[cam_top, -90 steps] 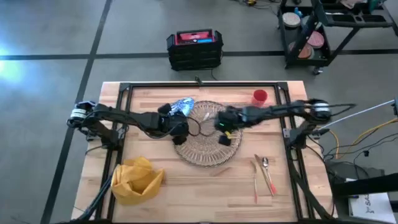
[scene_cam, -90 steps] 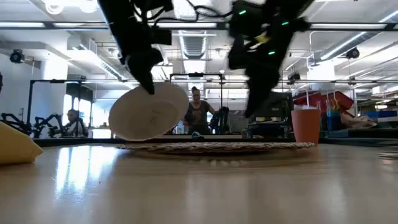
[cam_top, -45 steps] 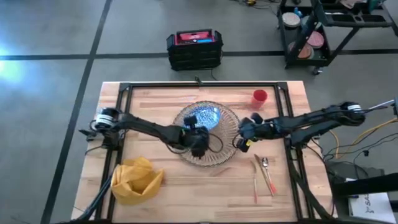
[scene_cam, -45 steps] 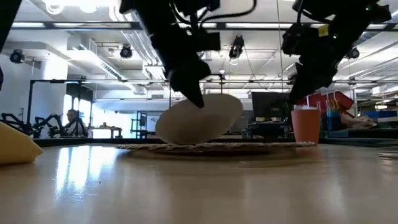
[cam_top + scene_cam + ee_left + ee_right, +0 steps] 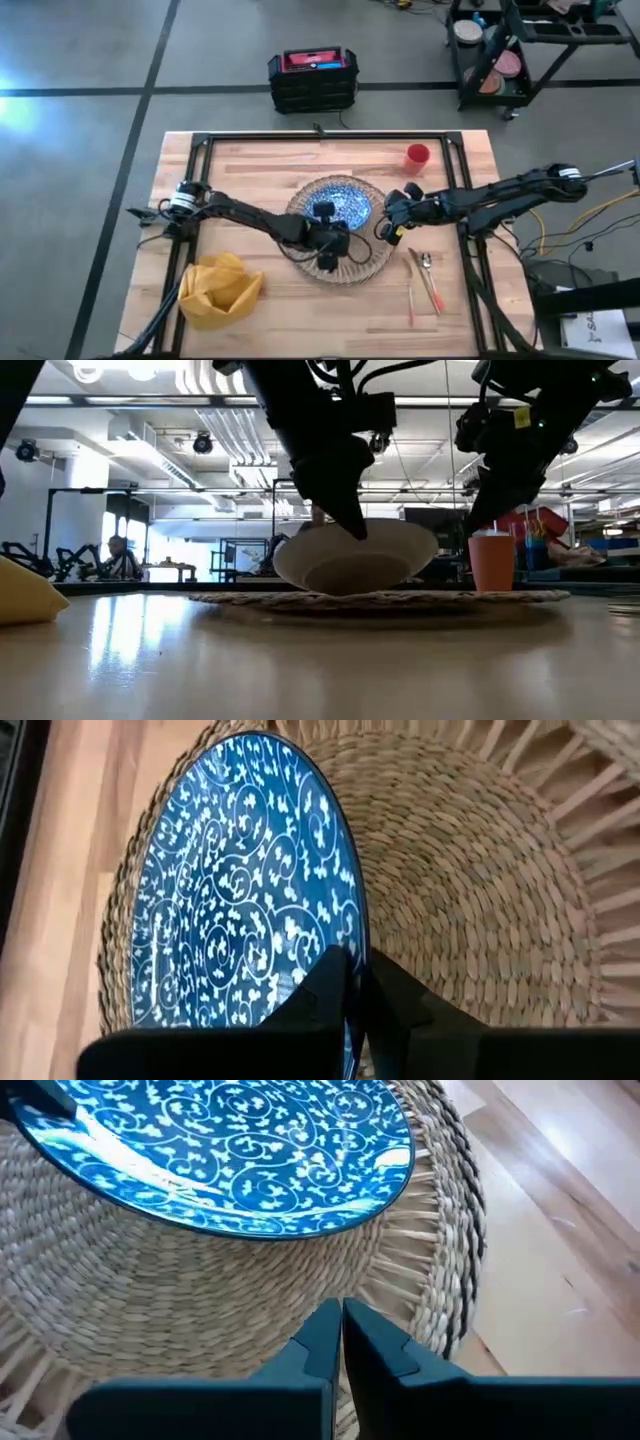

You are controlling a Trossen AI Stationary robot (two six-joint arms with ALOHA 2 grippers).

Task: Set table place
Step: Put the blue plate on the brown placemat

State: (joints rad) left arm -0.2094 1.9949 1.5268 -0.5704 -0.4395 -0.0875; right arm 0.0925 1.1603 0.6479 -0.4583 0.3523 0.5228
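One blue-patterned plate (image 5: 335,203), one woven round mat (image 5: 372,255), one yellow napkin (image 5: 219,287), one red cup (image 5: 417,156) and three cutlery pieces (image 5: 424,283) were on the table (image 5: 250,160). My left gripper (image 5: 330,243) was closed on the plate's rim, holding it just above the mat, tilted in the low view and face up. My right gripper (image 5: 388,229) hung beside the mat's edge, fingers (image 5: 372,1342) closed and empty. The cutlery lay beyond it, long axes running toward the table's near edge.
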